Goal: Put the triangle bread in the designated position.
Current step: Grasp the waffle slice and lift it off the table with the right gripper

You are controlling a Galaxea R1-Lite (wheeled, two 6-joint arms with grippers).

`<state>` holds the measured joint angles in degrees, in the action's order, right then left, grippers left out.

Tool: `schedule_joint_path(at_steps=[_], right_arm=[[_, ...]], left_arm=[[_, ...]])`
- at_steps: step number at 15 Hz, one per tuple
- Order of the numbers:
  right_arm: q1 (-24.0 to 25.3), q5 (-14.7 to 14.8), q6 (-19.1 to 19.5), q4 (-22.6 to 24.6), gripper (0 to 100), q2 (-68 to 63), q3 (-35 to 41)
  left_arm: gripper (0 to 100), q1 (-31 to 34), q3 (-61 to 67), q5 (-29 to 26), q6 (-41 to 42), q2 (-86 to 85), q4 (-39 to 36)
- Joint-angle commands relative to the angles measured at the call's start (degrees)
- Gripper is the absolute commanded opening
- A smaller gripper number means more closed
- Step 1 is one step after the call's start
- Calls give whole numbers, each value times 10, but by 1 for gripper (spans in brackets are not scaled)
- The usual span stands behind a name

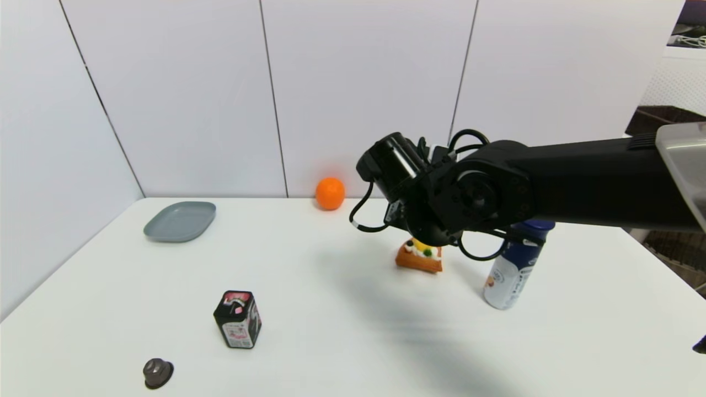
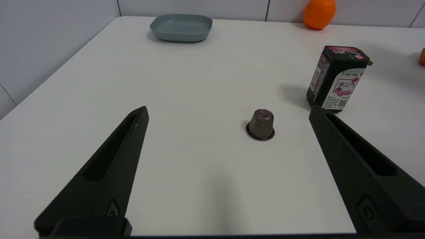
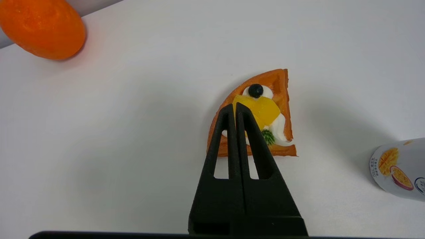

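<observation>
Nearest the head camera, a dark capsule point(image 1: 158, 373) and a black carton point(image 1: 237, 319) stand on the white table point(image 1: 342, 331), ahead of the left gripper point(image 2: 227, 113), whose fingers are spread wide and hold nothing; the capsule lies between them. A grey dish point(image 1: 180, 221) sits farther off. The right gripper point(image 3: 235, 108), fingers pressed together and clasping nothing, hangs directly above the triangle bread point(image 3: 265, 116), which lies flat on the table beneath its tips. A white bottle point(image 1: 515, 264) stands just beside the bread; a round orange point(image 1: 330, 193) lies beyond it by the wall. The right arm reaches in across the table, wrist bent downward.
</observation>
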<state>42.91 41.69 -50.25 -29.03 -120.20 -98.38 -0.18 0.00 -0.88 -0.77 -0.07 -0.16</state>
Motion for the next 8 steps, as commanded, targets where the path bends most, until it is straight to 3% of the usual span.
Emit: schedule_joint_path(at_steps=[1, 8], right_arm=[[3, 2, -6, 2, 100, -5, 1], [-13, 6, -24, -2, 100, -21, 25]], left_arm=[[100, 0, 0, 0, 0, 1, 0], [100, 0, 0, 0, 0, 1, 0]])
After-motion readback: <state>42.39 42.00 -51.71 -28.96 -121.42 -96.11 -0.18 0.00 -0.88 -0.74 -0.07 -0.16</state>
